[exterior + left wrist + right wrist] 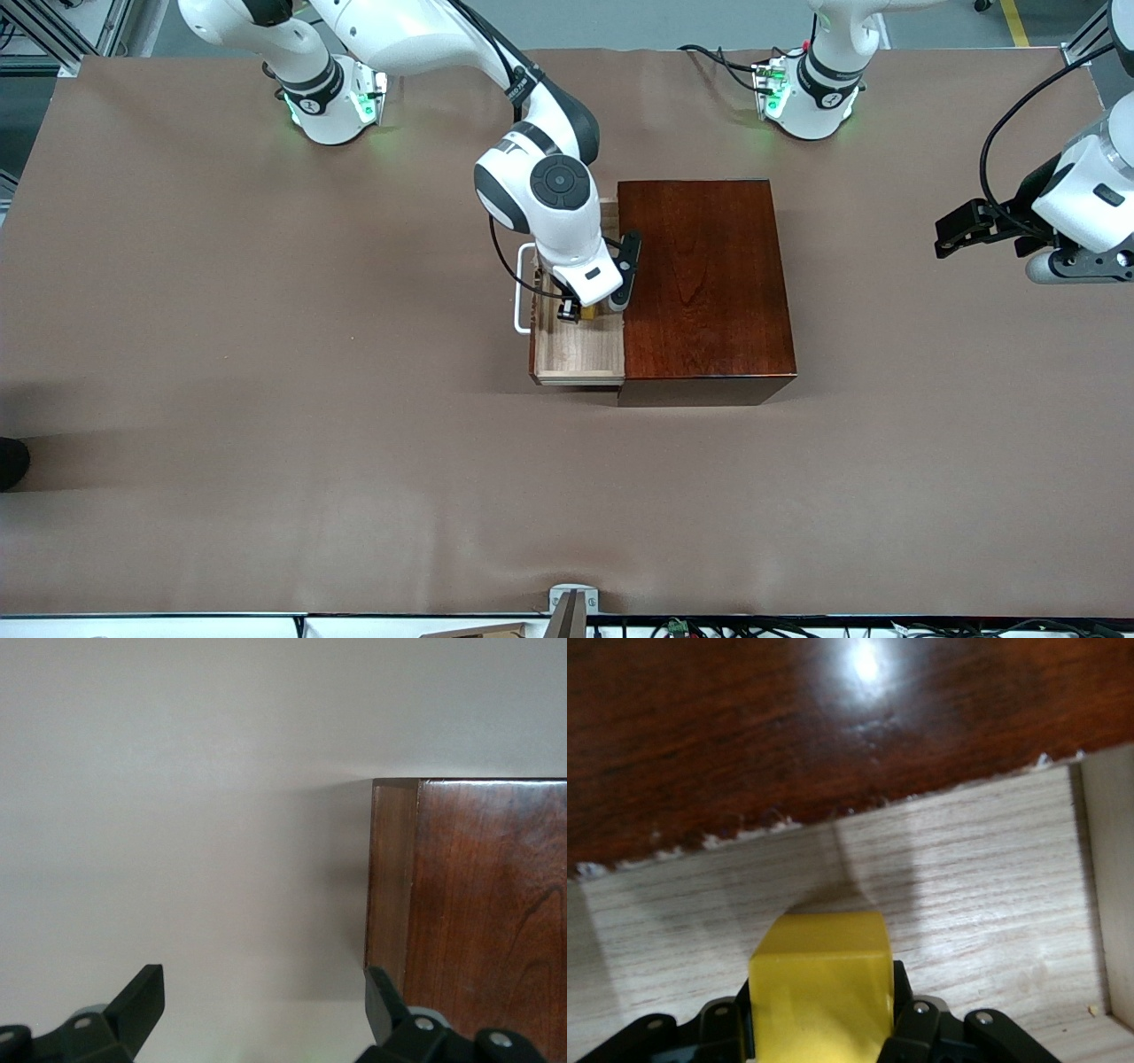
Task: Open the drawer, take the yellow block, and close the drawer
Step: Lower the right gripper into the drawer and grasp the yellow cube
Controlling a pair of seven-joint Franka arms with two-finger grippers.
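The drawer stands pulled out of the dark reddish-brown box toward the right arm's end, its white handle at the outer end. My right gripper reaches down into the drawer and is shut on the yellow block. The block sits between the fingers, just above the drawer's light wooden floor, beside the box's edge. Only a sliver of the block shows in the front view. My left gripper waits open and empty over the table at the left arm's end.
The left wrist view shows its open gripper over the bare brown table cover, with a corner of the box in view. The brown cover spreads all round the box.
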